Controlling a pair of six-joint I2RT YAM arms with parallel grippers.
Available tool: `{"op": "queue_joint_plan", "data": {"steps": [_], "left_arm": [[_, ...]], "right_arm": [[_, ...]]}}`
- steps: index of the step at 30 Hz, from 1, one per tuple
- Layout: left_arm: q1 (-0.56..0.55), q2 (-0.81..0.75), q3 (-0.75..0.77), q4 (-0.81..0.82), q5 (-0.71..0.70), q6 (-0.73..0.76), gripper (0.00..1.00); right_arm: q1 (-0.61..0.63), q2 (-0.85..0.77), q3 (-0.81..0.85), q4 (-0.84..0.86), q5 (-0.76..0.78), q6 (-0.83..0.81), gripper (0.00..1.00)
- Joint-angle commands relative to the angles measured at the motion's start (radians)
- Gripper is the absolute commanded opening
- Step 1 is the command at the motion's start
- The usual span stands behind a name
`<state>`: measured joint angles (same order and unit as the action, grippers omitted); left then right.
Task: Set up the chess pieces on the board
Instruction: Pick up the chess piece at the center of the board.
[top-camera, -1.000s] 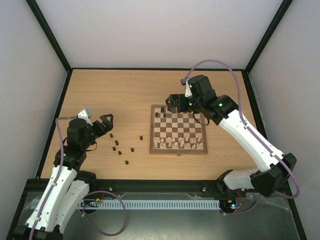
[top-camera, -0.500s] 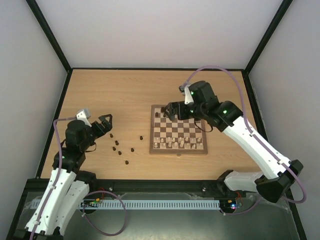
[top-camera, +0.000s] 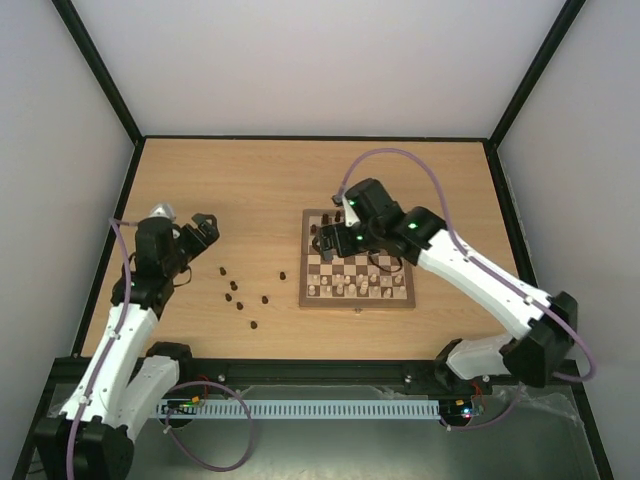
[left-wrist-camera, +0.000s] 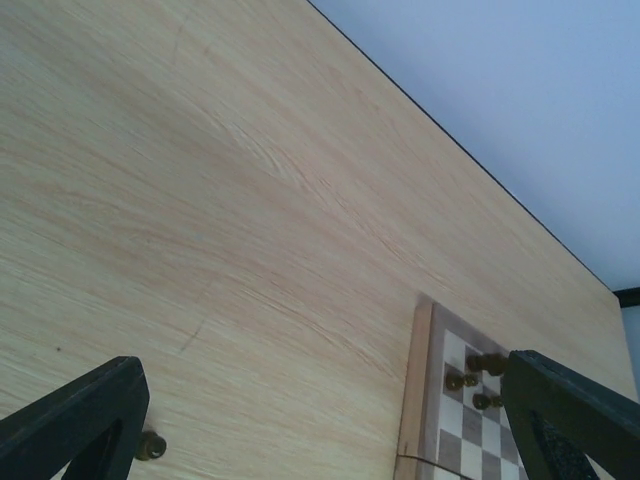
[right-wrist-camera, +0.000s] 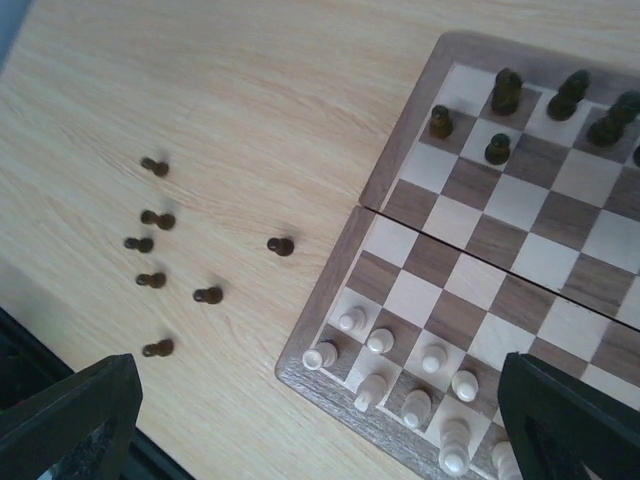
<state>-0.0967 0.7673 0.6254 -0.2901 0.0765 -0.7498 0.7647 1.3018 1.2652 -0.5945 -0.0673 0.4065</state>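
Observation:
The board (top-camera: 340, 302) lies right of the table's middle. A few dark chess pieces (right-wrist-camera: 497, 150) stand at its far left corner, and cream pieces (right-wrist-camera: 380, 341) fill its near rows. Several dark chess pieces (top-camera: 241, 307) lie scattered on the table left of the board; they also show in the right wrist view (right-wrist-camera: 207, 295). My right gripper (top-camera: 326, 240) hovers open and empty over the board's left part, and its wrist view (right-wrist-camera: 320, 430) looks down on the near left corner. My left gripper (top-camera: 202, 228) is open and empty above the table, beyond the loose pieces.
In the left wrist view the board's border (left-wrist-camera: 415, 400) and its dark pieces (left-wrist-camera: 470, 378) lie ahead to the right, and one loose dark piece (left-wrist-camera: 151, 446) sits by the left finger (left-wrist-camera: 80, 415). Black frame rails edge the table.
My right gripper moved left and nearer, from the board's far edge to over its left part. My left gripper shifted a little to the left.

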Motion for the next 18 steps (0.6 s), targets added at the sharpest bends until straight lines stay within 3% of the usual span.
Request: {"op": "queue_joint_plan", "data": {"steps": [1, 7, 11, 18], "left_arm": [[0.009, -0.069, -0.04, 0.038, 0.054, -0.047, 1.0], [0.009, -0.264, 0.004, -0.036, 0.153, -0.078, 0.99], [0.008, -0.227, 0.107, -0.121, 0.179, -0.013, 1.0], [0.008, -0.235, 0.088, -0.123, 0.189, 0.001, 0.99]], "right_arm": [[0.049, 0.091, 0.041, 0.007, 0.056, -0.018, 0.97], [0.107, 0.077, 0.027, 0.018, 0.105, -0.035, 0.93], [0.106, 0.099, 0.055, 0.0, 0.082, -0.05, 0.91], [0.106, 0.136, 0.06, 0.018, 0.076, -0.034, 0.91]]}}
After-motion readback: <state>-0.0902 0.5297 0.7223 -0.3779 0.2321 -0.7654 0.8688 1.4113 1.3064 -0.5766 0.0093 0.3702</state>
